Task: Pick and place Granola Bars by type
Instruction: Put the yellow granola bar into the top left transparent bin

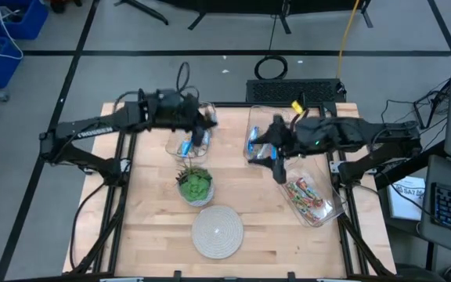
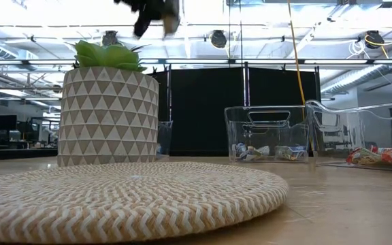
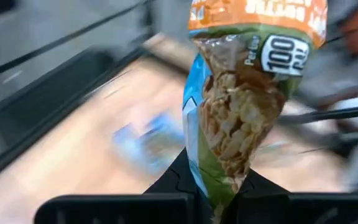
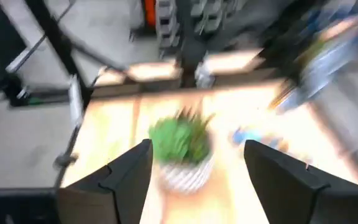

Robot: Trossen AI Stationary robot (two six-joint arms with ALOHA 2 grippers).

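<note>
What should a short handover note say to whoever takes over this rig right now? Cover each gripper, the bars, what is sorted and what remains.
Left gripper: shut on a green-and-orange granola bar, above the left bin.
Right gripper: open, empty, over the near part of the middle bin.
Sorted: blue bars in the middle bin; multicoloured bars in the right bin.
Left: place the held bar; a blue bar lies in the left bin.

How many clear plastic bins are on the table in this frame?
3: a left bin under the left gripper, a middle bin near the table's far edge, and a right bin holding multicoloured bars. None seems hidden.
</note>
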